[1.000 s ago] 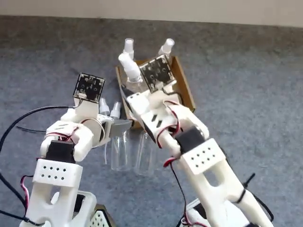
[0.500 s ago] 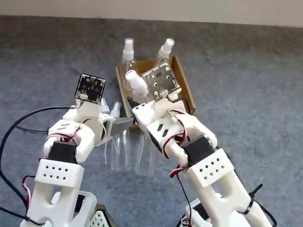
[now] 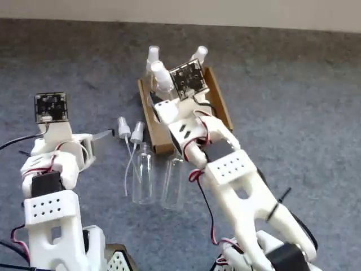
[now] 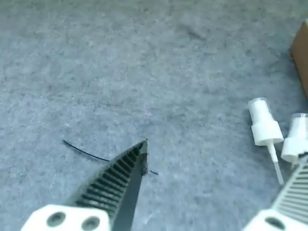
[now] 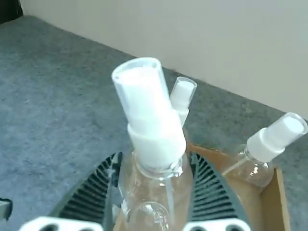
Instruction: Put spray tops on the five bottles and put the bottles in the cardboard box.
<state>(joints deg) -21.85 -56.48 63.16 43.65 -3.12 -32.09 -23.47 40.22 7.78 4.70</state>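
My right jaws grip a capped spray bottle over the cardboard box, where two others stand, so lowering and releasing likely comes next; my left jaws hang open near loose spray tops.

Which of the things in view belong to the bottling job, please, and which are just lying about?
Job: cardboard box; two capped bottles inside it; third capped bottle held in the right gripper; two uncapped bottles on the carpet; two loose spray tops beside them.
Lying about: thin black strand on the carpet.
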